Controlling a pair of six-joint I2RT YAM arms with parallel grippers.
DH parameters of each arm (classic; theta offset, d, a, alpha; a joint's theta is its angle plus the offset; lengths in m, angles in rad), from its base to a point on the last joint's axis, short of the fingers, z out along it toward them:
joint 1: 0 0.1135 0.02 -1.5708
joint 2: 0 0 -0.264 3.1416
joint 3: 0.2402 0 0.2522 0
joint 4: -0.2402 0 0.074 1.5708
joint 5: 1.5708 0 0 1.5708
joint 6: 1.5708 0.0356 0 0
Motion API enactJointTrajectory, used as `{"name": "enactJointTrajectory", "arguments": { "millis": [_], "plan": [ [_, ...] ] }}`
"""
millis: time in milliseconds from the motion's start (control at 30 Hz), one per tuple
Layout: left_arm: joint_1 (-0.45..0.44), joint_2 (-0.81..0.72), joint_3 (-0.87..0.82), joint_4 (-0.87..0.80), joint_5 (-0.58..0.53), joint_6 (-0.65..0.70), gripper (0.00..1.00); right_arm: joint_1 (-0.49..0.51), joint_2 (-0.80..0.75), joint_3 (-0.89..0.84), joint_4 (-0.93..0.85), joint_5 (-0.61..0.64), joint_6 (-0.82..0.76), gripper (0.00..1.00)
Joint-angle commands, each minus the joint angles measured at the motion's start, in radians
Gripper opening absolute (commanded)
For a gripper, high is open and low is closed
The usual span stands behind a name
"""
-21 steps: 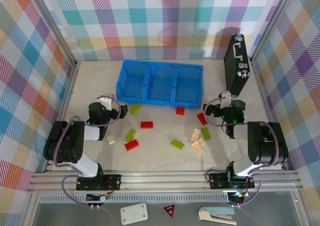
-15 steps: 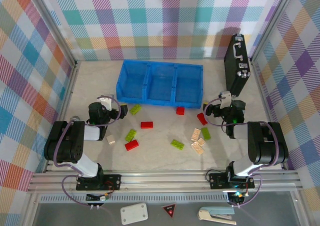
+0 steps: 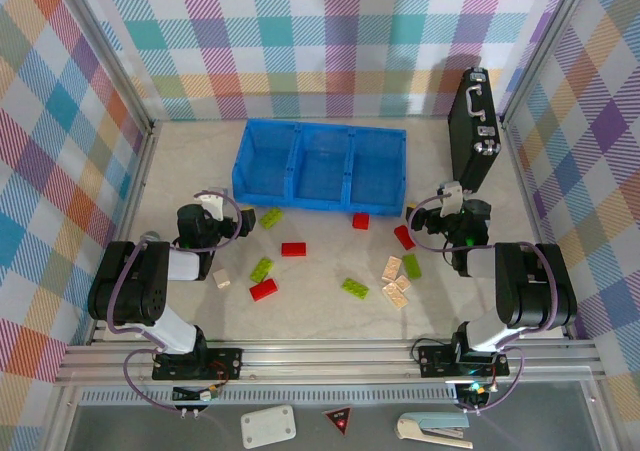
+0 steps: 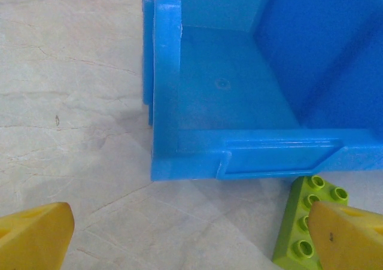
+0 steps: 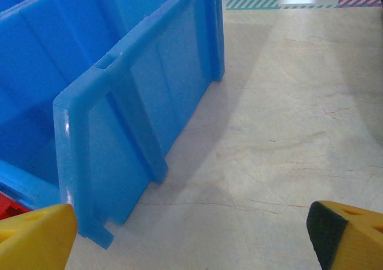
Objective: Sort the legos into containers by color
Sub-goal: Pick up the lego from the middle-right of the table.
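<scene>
Left gripper point(image 4: 191, 240): spread wide, empty, near the containers' point(image 4: 239, 156) left corner; lime green lego point(image 4: 302, 222) just beside one fingertip.
Right gripper point(image 5: 191, 234): spread wide, empty, by the containers' right end.
Legos point(image 3: 293, 249): scattered on the counter point(image 3: 320, 316), in front of the containers.

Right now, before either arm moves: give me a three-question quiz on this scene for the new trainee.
1. True or false: every compartment of the blue bin is empty.
2. The brick nearest the left gripper is: A red, B lime green, C beige.
3. How many red bricks lie on the table?

Key: 1 true; 2 B; 3 four.
</scene>
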State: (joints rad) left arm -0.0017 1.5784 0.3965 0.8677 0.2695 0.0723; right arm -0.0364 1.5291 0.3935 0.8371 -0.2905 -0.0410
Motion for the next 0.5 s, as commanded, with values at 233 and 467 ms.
{"name": "enactJointTrajectory", "arguments": {
  "millis": [233,467],
  "plan": [
    [0.009,0.003,-0.004,0.036,0.019,0.012,1.0,-0.003,0.007,0.015,-0.001,0.111,0.042,0.99],
    [0.009,0.0,-0.007,0.039,0.017,0.012,1.0,0.001,0.005,0.013,-0.001,0.12,0.041,0.99]
  ]
}}
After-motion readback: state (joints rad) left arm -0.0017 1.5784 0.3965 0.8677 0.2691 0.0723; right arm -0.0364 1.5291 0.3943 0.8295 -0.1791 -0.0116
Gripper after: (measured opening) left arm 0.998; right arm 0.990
